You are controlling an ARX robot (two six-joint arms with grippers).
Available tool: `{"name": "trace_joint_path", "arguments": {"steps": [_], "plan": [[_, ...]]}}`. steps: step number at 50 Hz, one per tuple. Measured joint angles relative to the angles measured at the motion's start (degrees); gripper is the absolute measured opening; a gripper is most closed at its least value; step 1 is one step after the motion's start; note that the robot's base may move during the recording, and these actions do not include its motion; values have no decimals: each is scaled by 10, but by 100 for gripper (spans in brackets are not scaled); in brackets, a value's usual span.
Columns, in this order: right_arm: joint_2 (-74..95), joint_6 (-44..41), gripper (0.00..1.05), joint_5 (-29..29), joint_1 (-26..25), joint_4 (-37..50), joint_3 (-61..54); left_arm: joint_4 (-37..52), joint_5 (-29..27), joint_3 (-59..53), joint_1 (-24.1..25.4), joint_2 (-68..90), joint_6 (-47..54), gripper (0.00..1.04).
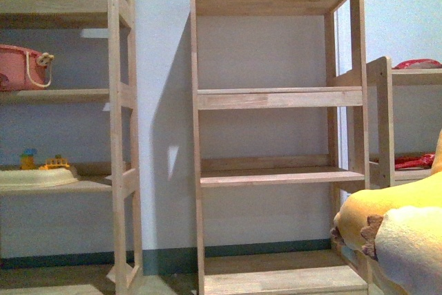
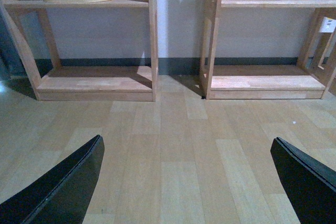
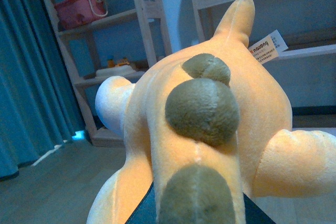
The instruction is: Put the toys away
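While the right tool (image 3: 195, 214) is clamped on the orange-yellow plush animal (image 3: 210, 129), only dark slivers of it show under the toy's back, on either side of a row of rounded brown spines. A paper label (image 3: 268, 48) sticks out near the plush's pointed end. From the front, the plush animal (image 1: 397, 222) sits at about four o'clock, raised off the floor. Its cream patch and brown jagged trim face the room, close by the right post of the middle wooden shelf unit (image 1: 276, 94). The left tool (image 2: 186, 142) hangs over the pale wood-plank floor (image 2: 173, 124) with its two black fingers (image 2: 63, 182) spread wide apart. On the shelf unit off at nine o'clock, a pink basket (image 1: 21, 67) with a rope handle rests on one shelf. A cream tray (image 1: 38, 177) carrying small coloured toy pieces rests on the shelf below. A teal curtain (image 3: 26, 77) hangs beyond that unit.
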Motion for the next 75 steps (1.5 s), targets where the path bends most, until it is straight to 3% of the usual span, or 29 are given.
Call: {"name": "trace_joint_path", "arguments": {"steps": [75], "plan": [[0, 0, 7, 0, 0, 0, 0, 0, 0, 0, 0, -1, 0, 98]]}}
